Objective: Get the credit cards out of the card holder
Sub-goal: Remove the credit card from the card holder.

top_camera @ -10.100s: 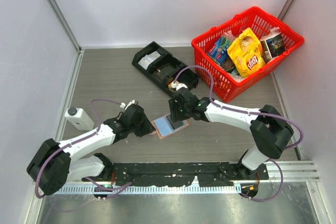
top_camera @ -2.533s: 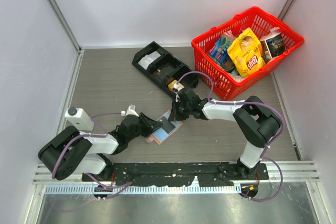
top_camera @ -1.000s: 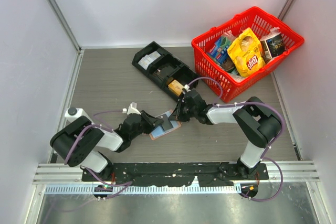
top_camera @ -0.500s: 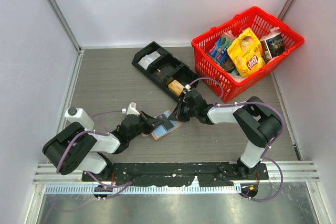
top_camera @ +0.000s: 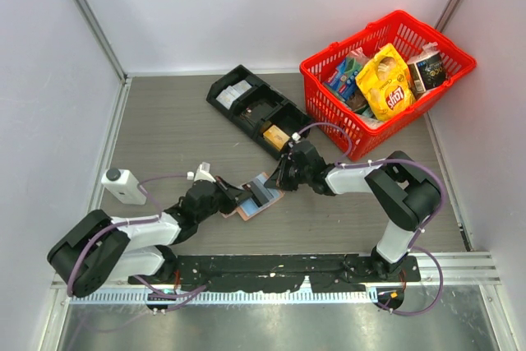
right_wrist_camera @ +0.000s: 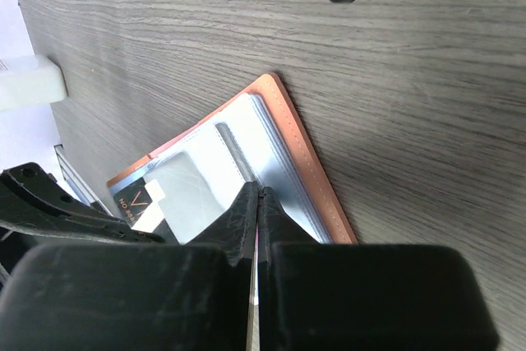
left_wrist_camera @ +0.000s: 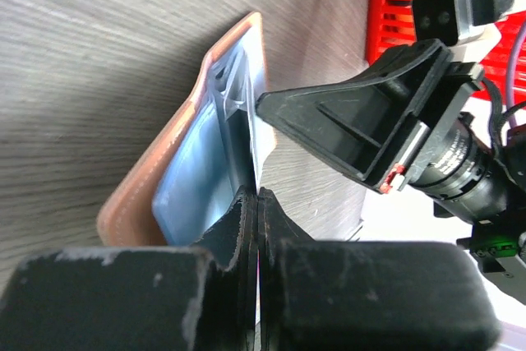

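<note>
One card holder (top_camera: 265,200) open on the worktop (top_camera: 181,137), pale blue inside facing up, salmon rim showing round the edge. One dark card (right_wrist_camera: 133,200) with a pale V mark peeking from the half nearer the left arm. Two pincers on the holder, one from each side, tips close together over the middle fold.

Left pincer (left_wrist_camera: 253,196): fingers pressed together, nipping a thin pale blue leaf of the holder that stands up off the worktop. Right pincer (right_wrist_camera: 259,195): pressed together too, tips down on the seam of the pale panel; cannot tell whether anything sits between them.

One black compartment tray (top_camera: 246,100) beyond the holder, apart from it, its near corner just past the right pincer. One red basket (top_camera: 359,139) farther off to the holder's right, packed with groceries. One white device (top_camera: 122,185) well left of the holder, near the wall. Bare worktop between holder and tray on the left side, the left arm between holder and white device.
</note>
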